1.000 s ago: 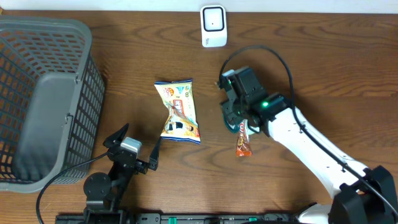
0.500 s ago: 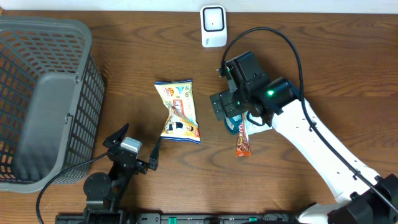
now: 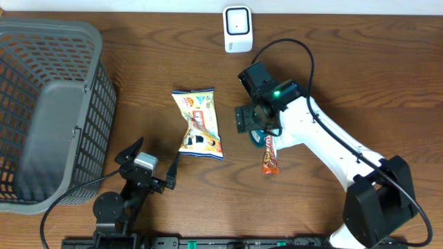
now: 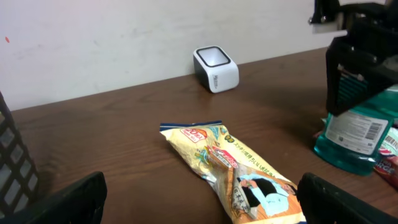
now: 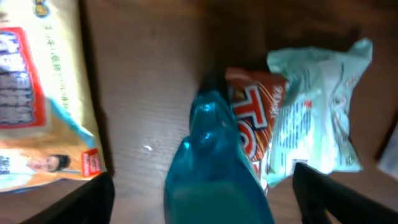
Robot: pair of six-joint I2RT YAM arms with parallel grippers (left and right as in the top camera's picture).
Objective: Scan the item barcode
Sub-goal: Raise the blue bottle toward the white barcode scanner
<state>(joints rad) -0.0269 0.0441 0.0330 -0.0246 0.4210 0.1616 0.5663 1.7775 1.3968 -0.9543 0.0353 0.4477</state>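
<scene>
While the right tool [image 3: 254, 124] hung over the teal bottle [image 4: 351, 134], its jaws stood wide on either side without gripping it, so the step in hand looked like the pick-up. The next move would call for closing on the smooth, rounded plastic, lifting, and turning the white barcode label toward the scanner [image 3: 237, 28], a small white rounded box at the worktop's far edge. The bottle sat just beside a crinkly red wrapper [image 3: 270, 160], near a glossy yellow snack bag [image 3: 199, 123]. The left tool [image 3: 154, 160] rested wide and empty.
</scene>
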